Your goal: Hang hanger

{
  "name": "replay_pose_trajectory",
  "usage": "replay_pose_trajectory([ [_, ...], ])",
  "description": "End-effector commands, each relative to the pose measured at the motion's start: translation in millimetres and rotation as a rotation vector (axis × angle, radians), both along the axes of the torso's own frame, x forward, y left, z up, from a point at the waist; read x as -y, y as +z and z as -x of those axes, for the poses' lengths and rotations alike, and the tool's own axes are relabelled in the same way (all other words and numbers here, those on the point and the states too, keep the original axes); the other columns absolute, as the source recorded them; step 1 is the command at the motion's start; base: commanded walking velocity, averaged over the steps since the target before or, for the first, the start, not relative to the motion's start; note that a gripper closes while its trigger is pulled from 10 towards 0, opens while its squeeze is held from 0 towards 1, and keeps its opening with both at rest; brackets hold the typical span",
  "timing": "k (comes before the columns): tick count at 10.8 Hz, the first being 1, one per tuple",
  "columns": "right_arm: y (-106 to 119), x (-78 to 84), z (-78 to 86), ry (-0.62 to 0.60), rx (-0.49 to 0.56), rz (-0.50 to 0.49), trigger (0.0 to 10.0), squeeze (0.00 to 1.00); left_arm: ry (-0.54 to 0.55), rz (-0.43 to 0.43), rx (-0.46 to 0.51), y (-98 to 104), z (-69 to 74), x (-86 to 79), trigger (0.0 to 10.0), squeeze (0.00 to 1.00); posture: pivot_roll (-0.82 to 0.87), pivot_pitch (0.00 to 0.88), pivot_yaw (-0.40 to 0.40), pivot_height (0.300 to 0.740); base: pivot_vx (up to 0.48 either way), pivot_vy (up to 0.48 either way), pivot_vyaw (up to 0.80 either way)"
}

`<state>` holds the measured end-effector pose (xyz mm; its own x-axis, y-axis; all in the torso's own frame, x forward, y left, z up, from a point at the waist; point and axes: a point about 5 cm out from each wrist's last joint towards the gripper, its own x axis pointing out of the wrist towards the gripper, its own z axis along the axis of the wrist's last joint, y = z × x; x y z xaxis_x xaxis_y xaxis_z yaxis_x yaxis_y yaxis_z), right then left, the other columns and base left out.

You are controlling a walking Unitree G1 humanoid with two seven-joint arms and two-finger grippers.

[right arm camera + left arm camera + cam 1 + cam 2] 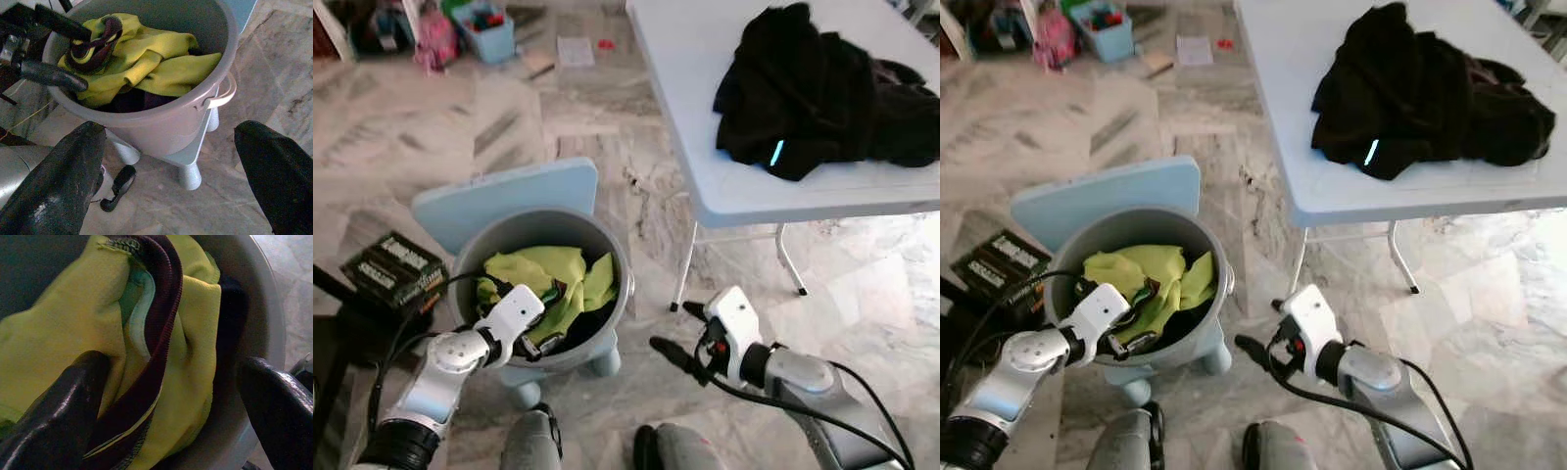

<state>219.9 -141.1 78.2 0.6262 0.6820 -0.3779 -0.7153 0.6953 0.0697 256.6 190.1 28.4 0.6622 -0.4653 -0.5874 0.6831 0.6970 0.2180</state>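
Observation:
A grey bucket (pixel 628 284) stands on a light blue stool (pixel 499 196). Inside it lies a crumpled yellow-green garment (pixel 553 274) with a dark maroon collar (pixel 164 308). My left gripper (pixel 1141 318) reaches into the bucket over its near rim. It is open, with one finger (pixel 63 406) resting on the cloth and the collar lying between the two fingers. My right gripper (pixel 673 326) hovers open over the floor just right of the bucket, holding nothing. From its wrist camera the bucket (pixel 161 122) and my left gripper (pixel 88 58) straddling the collar are plain to see.
A white folding table (pixel 705 147) at the right carries a heap of black clothes (pixel 822 88). A black box (pixel 396 269) lies on the marble floor left of the stool. A blue bin (pixel 489 29) and clutter sit far back.

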Motion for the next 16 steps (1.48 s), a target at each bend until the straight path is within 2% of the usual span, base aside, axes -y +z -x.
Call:
replay_pose_trajectory([
  [1, 3.8, 5.4, 0.5, -0.027, 0.011, 0.023, 10.0, 0.0, 0.032, 0.003, -0.023, -4.5, 1.1, -1.7, 10.0, 0.0, -0.13, 0.196, -0.087, 0.74, 0.0, 0.0, 0.0],
  [2, 4.6, 6.6, 4.7, -0.02, 0.01, 0.029, 10.0, 0.0, 0.065, 0.013, -0.029, -6.3, -1.9, -1.2, 10.0, 0.0, -0.14, 0.2, -0.095, 0.74, 0.0, 0.0, 0.0],
  [3, 3.5, 7.7, 7.1, -0.026, 0.006, 0.039, 10.0, 0.0, 0.062, -0.01, -0.025, -9.2, -4.4, -2.7, 9.3, 0.0, -0.15, 0.203, -0.1, 0.74, 0.0, 0.0, 0.0],
  [4, 3.2, 7.3, 8.1, -0.029, 0.009, 0.047, 10.0, 0.0, 0.11, -0.006, -0.016, -8.7, -11.4, -6.6, 0.0, 0.0, -0.15, 0.205, -0.103, 0.74, 0.0, 0.0, 0.0],
  [5, 2.9, 6.3, 8.1, -0.031, 0.009, 0.047, 10.0, 0.0, 0.088, -0.033, -0.017, -10.0, -13.7, -8.2, 0.0, 0.0, -0.15, 0.205, -0.105, 0.74, 0.0, 0.0, 0.0],
  [7, 4.6, 5.3, 7.4, -0.037, 0.015, 0.054, 10.0, 0.0, 0.092, -0.084, 0.041, -4.2, -28.9, -12.3, 0.0, 0.0, -0.17, 0.212, -0.105, 0.74, 0.0, 0.0, 0.0],
  [10, 2.6, 9.0, 9.7, -0.059, 0.013, 0.069, 10.0, 0.0, 0.047, -0.09, 0.064, -3.4, -33.9, -8.2, 0.0, 0.0, -0.17, 0.22, -0.102, 0.74, 0.0, 0.0, 0.0],
  [12, 1.8, 9.7, 8.3, -0.073, 0.015, 0.073, 10.0, 0.0, 0.012, -0.064, 0.129, 1.8, -38.4, 2.1, 0.0, 0.0, -0.17, 0.22, -0.102, 0.74, 0.0, 0.0, 0.0],
  [13, 2.3, 9.0, 6.4, -0.087, 0.024, 0.073, 10.0, 0.0, -0.04, -0.027, 0.206, 10.6, -45.5, 17.8, 0.0, 0.0, -0.16, 0.223, -0.099, 0.74, 0.0, 0.0, 0.0],
  [15, 2.7, 9.1, 3.7, -0.105, 0.035, 0.077, 10.0, 0.0, -0.128, -0.025, 0.209, 10.2, -47.0, 36.2, 0.0, 0.0, -0.17, 0.221, -0.095, 0.74, 0.0, 0.0, 0.0],
  [16, 3.1, 11.4, 3.3, -0.116, 0.039, 0.08, 10.0, 0.0, -0.128, -0.024, 0.211, 9.5, -47.4, 37.6, 0.0, 0.0, -0.17, 0.221, -0.094, 0.74, 0.0, 0.0, 0.0],
])
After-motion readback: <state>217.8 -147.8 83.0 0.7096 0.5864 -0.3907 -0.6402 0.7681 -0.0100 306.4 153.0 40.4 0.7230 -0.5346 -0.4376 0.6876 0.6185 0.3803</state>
